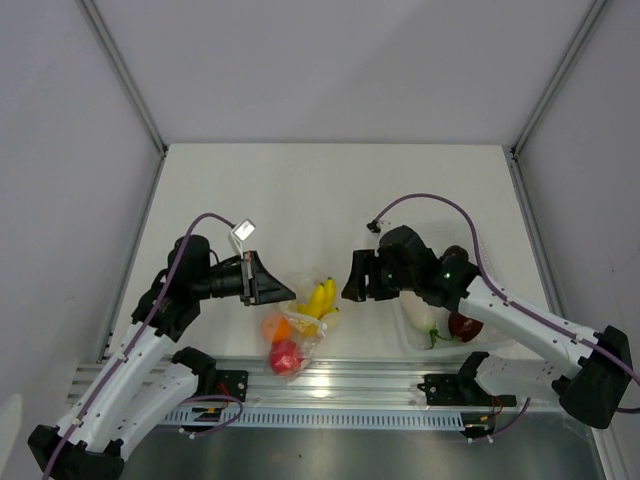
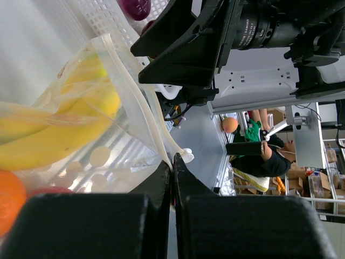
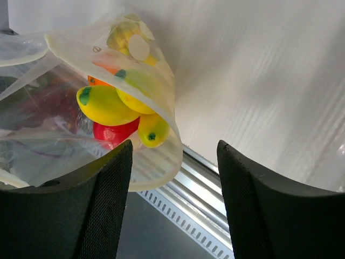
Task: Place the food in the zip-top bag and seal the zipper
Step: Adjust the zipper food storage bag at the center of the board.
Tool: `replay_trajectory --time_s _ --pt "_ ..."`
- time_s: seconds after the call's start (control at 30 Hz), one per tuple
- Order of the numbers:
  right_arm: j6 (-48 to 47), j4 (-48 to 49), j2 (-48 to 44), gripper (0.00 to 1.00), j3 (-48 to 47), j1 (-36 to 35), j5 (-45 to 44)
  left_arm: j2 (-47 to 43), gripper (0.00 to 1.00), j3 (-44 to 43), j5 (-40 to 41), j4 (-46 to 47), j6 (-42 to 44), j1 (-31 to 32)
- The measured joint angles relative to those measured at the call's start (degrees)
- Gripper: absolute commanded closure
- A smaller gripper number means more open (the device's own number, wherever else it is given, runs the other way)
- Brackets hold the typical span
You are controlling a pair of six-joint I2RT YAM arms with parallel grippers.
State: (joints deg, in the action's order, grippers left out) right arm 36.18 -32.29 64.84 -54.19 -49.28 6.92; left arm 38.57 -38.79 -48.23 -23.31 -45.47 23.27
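Bag (image 1: 308,338) sat at the table's near edge between the 2 arms. The left gripper (image 2: 172,171) had its fingers pressed together on 1 end of the zipper (image 2: 132,94). The right gripper (image 3: 173,148) hung just beside the bag's far side, fingers wide apart with nothing between them. Whether the bag rested fully on the table or partly hung from the pinch could not be told.

Inside it were the banana (image 2: 54,140), the orange ball (image 2: 8,199) and the red fruit (image 3: 113,132). The white piece (image 1: 422,315) and the purple piece (image 2: 135,6) lay outside it, in the tray (image 1: 412,345) on the right.

The film looked thin, soft and slick, so it would likely sag, crumple and slide under a loose pinch, and the 3 toys inside would drag it down. The zipper looked the stiffest part and the best hold. A 2nd pinch at its free end would probably keep the mouth taut. The toys seemed light, hard and smooth. The round ones could roll, and the white piece would be best taken across its narrow width.

The bag showed white round dots and 1 small mark, but no readable words. White print on the lens (image 2: 253,27) of the right wrist camera was too small to read with confidence.
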Motion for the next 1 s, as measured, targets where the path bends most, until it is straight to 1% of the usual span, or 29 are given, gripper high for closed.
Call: replay_trajectory --time_s 0.17,0.23,0.27,0.3,0.37,0.4,0.53,0.63,0.8,0.9,0.97,1.0 --pt "-1.2 2.8 1.5 0.39 0.0 0.0 0.8 -0.1 1.00 0.0 0.0 0.0 0.0 0.0" --pt "-2.3 4.5 3.0 0.46 0.0 0.0 1.6 -0.3 1.00 0.0 0.0 0.0 0.0 0.0" --pt "-2.8 5.5 4.1 0.52 0.0 0.0 2.1 -0.4 0.99 0.0 0.0 0.0 0.0 0.0" --pt "-3.1 6.1 4.9 0.67 0.0 0.0 2.4 -0.5 0.99 0.0 0.0 0.0 0.0 0.0" --pt "-4.3 7.2 7.1 0.93 0.0 0.0 3.1 -0.7 0.99 0.0 0.0 0.0 0.0 0.0" --pt "-4.9 7.7 8.3 1.00 -0.1 0.0 3.3 -0.8 0.99 0.0 0.0 0.0 0.0 0.0" --pt "-5.4 6.6 11.8 1.00 -2.1 -0.6 2.0 -0.9 0.99 0.0 0.1 -0.4 0.0 0.0" --pt "-6.3 4.7 12.0 1.00 -6.3 -1.7 0.0 -0.7 1.00 0.0 0.5 -0.7 0.5 0.0" --pt "-8.7 2.5 12.0 1.00 -20.1 -4.2 -2.7 1.8 0.99 -0.9 1.4 -0.4 0.4 0.0" --pt "-10.5 2.6 11.5 1.00 -28.7 -8.5 -6.7 2.5 0.99 -2.7 2.3 0.1 0.2 0.0" --pt "-10.6 4.7 9.5 1.00 -28.9 -11.5 -7.9 1.4 1.00 -3.2 3.2 0.4 0.4 0.0" --pt "-10.2 6.1 8.2 1.00 -27.4 -12.7 -8.1 0.7 0.99 -3.2 3.7 0.7 0.4 0.0"
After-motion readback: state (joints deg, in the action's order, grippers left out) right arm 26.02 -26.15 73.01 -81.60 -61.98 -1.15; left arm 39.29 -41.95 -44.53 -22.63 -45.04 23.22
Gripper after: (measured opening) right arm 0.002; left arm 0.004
